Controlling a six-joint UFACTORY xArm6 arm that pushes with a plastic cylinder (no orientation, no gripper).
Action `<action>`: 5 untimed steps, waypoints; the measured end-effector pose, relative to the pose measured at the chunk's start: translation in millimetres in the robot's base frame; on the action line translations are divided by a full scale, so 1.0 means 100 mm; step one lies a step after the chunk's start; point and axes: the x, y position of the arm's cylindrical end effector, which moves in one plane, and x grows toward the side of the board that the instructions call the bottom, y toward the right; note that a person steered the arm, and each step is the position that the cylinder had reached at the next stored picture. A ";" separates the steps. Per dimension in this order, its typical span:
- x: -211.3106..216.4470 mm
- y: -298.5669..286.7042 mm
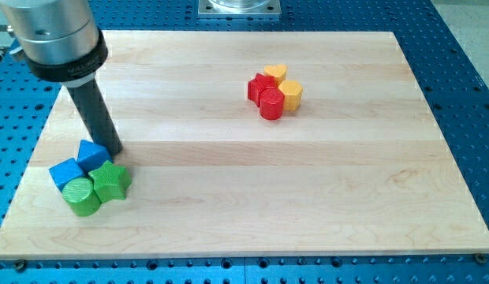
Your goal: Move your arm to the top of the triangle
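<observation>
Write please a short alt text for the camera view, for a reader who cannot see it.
My tip rests on a wooden board, just above a cluster of two blue blocks and two green blocks at the view's lower left. Two red blocks and two yellow blocks sit clustered toward the view's upper right.

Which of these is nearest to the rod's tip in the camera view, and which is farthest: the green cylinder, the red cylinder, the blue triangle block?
Measured from my tip:
1. Blue triangle block, touching or almost touching the tip, on its left in the view.
2. Green cylinder, below, at the view's bottom left.
3. Red cylinder, far toward the view's upper right.
</observation>
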 end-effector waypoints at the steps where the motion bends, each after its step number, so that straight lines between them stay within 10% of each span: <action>1: 0.15 0.00; 5: -0.06 -0.31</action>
